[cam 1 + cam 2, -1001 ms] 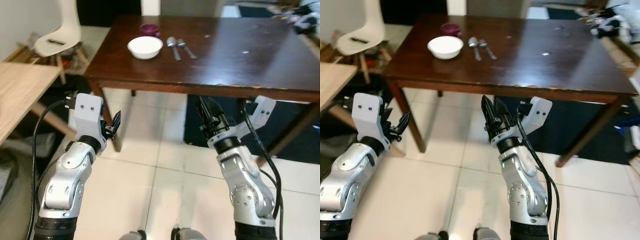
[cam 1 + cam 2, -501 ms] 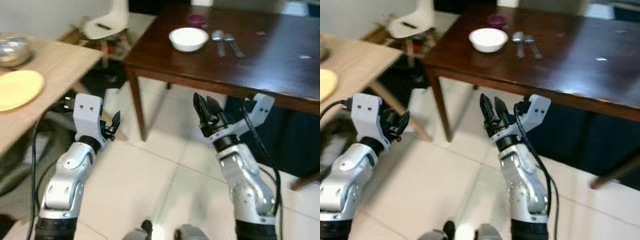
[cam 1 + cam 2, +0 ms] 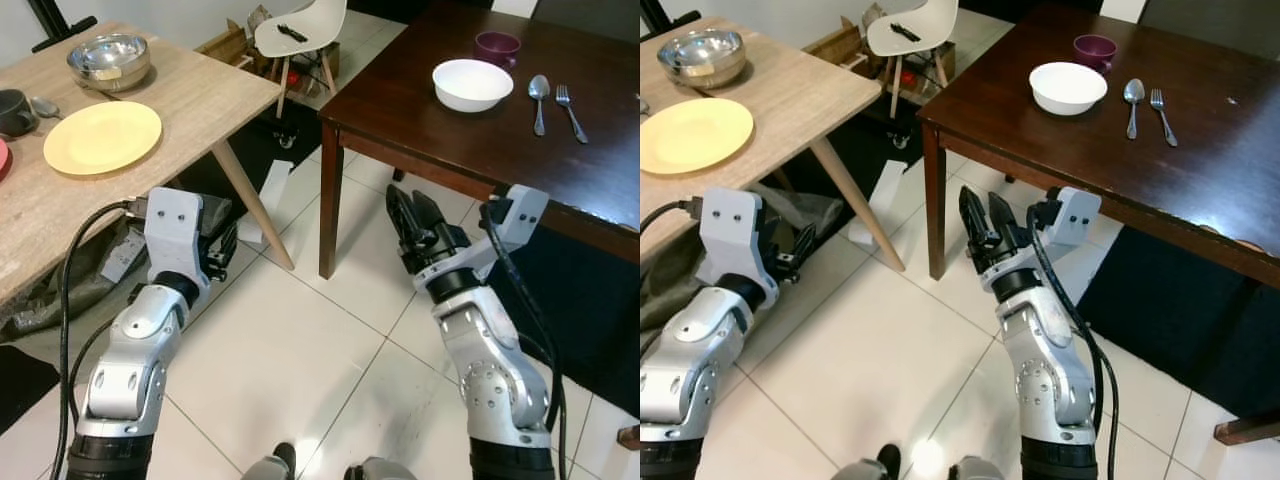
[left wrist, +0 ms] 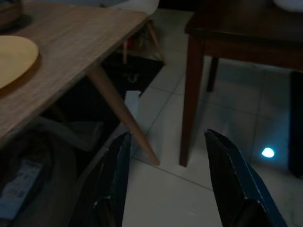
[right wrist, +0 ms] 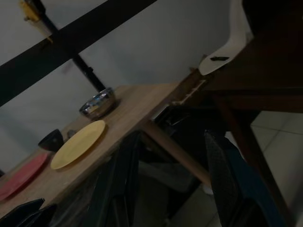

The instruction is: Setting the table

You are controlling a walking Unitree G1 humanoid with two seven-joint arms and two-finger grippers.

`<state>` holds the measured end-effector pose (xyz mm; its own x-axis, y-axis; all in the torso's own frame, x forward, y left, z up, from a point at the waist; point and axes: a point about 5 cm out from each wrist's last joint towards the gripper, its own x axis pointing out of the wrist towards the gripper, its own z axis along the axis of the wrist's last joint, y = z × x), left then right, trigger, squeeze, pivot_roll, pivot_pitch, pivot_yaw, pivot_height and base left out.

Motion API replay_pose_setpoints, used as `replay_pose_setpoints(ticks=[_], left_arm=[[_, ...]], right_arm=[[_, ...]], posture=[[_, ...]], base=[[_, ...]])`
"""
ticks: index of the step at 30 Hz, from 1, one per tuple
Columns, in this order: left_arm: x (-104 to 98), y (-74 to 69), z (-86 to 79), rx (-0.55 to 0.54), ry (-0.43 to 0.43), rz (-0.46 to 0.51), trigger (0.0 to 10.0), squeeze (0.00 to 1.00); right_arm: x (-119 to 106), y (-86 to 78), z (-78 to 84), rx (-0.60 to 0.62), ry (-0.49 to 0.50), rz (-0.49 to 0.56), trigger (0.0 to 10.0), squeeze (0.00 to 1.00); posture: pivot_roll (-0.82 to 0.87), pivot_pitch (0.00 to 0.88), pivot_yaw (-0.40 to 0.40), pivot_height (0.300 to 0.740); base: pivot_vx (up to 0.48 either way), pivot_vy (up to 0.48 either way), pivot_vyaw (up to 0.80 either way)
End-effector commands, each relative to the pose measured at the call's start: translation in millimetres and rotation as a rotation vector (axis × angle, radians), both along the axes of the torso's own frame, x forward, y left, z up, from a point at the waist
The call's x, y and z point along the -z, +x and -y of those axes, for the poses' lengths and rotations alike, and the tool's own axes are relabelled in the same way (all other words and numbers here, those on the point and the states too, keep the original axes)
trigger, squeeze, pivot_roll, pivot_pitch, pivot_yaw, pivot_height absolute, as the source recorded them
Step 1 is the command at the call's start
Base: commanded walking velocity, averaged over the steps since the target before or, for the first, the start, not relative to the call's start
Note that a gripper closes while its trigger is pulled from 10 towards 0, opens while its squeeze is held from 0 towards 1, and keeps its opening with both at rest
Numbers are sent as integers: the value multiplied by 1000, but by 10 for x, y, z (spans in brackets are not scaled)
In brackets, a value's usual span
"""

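A: Plate count? One yellow, one red, on light wood table; one steel bowl.
B: Dark table: one white bowl, spoon, fork. Left gripper, right gripper both spread, empty. White tile floor.

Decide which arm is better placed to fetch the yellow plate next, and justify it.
Probably the left: the yellow plate lies on the light wooden table on the robot's left, nearer the left gripper than the right gripper. Both are empty.

My head cameras looked down from above my raised arms. My left wrist camera faced low past my left gripper toward the yellow plate; my right wrist camera, beyond my right gripper, shared it.
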<state>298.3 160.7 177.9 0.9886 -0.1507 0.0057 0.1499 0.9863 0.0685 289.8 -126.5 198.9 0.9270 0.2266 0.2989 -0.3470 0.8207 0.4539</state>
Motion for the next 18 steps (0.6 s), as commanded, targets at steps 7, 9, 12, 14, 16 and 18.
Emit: replay_pose_setpoints(ticks=[7,9,12,14,16,18], left_arm=[[58,13,-101,-58,25,-26,10000,0],[54,20,-110,-68,28,-23,10000,0],[49,25,-118,-78,33,-21,10000,0],[48,28,-122,-83,36,-20,10000,0],[45,35,-133,-93,41,-18,10000,0],[45,37,-140,-99,45,-15,10000,0]], right_arm=[[16,-5,-51,-24,13,-7,10000,0],[14,-6,-51,-26,12,-5,10000,0],[12,-6,-49,-27,12,-4,10000,0],[11,-6,-48,-27,12,-4,10000,0],[11,-6,-48,-28,12,-3,10000,0],[13,-6,-50,-28,12,-3,10000,0]], posture=[[-89,54,76,740],[-89,54,76,740],[-89,54,76,740],[-89,54,76,740],[-88,50,77,740],[-88,50,77,740]], base=[[0,0,749],[0,0,750],[0,0,750],[0,0,750],[0,0,747],[0,0,744]])
